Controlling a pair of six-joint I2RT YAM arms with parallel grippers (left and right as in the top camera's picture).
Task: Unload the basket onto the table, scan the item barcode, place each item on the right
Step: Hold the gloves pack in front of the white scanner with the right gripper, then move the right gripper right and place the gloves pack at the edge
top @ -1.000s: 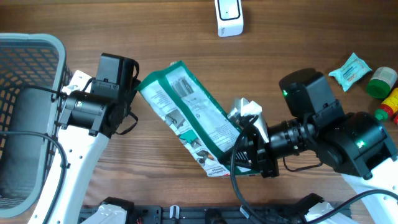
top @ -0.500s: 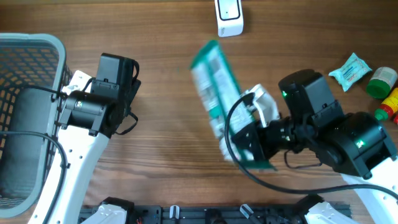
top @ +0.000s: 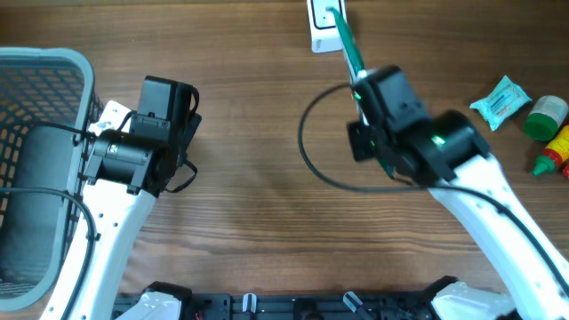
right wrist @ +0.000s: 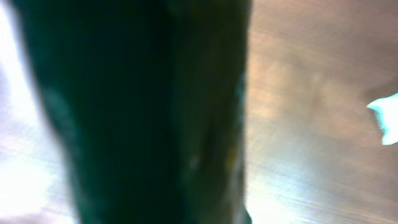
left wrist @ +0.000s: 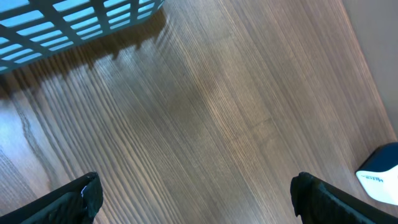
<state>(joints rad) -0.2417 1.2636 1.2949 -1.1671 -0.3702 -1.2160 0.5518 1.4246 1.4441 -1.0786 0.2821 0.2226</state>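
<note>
The item, a green and white pouch (top: 348, 43), hangs edge-on in the overhead view, its top end right beside the white scanner (top: 320, 27) at the table's far edge. My right gripper (top: 363, 84) is shut on the pouch's lower part, and the fingers themselves are hidden under the wrist. In the right wrist view the pouch (right wrist: 143, 112) is a dark green blur filling most of the picture. My left gripper (left wrist: 196, 199) stands open over bare wood with nothing between its fingers, well left of the pouch.
A grey wire basket (top: 44, 71) stands at the left edge, its rim (left wrist: 74, 25) also showing in the left wrist view. At the right edge lie a light blue packet (top: 502, 98), a green-capped bottle (top: 544, 117) and a red and yellow bottle (top: 556, 151).
My right arm has swung the pouch from being held face-up above the table's middle up to the far scanner, turning it edge-on. The left arm has not moved.
</note>
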